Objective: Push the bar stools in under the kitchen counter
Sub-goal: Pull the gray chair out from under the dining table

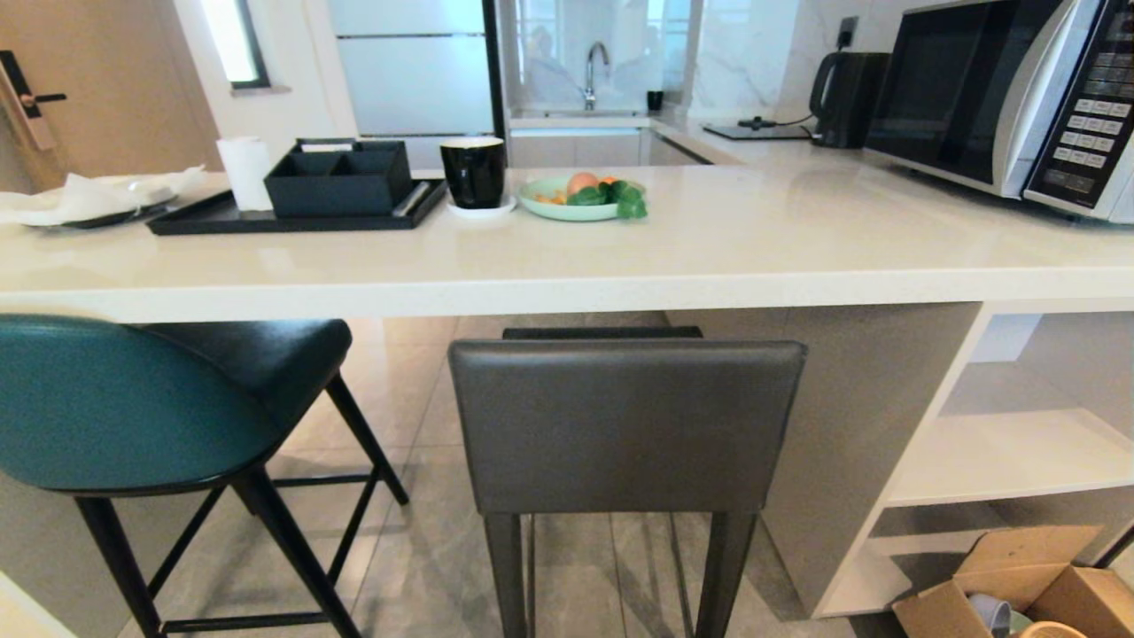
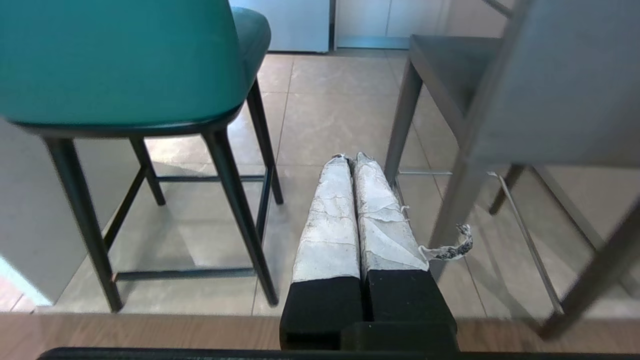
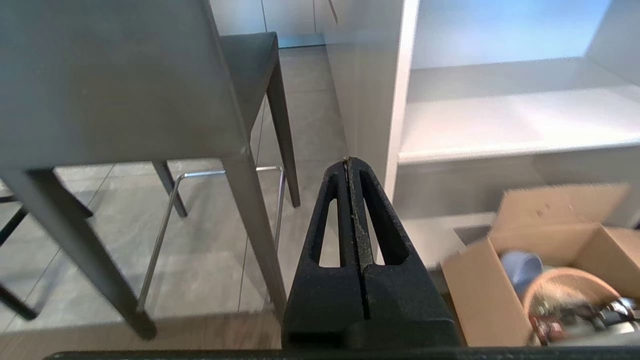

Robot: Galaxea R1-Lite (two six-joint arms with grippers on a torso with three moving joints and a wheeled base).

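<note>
The grey bar stool (image 1: 625, 425) stands at your worktop's (image 1: 567, 257) front edge, between both grippers' pressed-together jaws; teal bar stool (image 1: 133, 403) sits beyond your left gripper (image 2: 350, 159), right gripper (image 3: 348, 160) untouching.

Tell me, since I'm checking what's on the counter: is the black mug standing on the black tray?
No. The black mug stands on a small white saucer on the kitchen counter, just beside the black tray, not on it.

No lettering can be read anywhere; the microwave (image 1: 1001, 93) at two o'clock on the table (image 1: 709, 257) carries a keypad (image 1: 1088, 133) of small labelled buttons, but their marks are too small to make out
</note>
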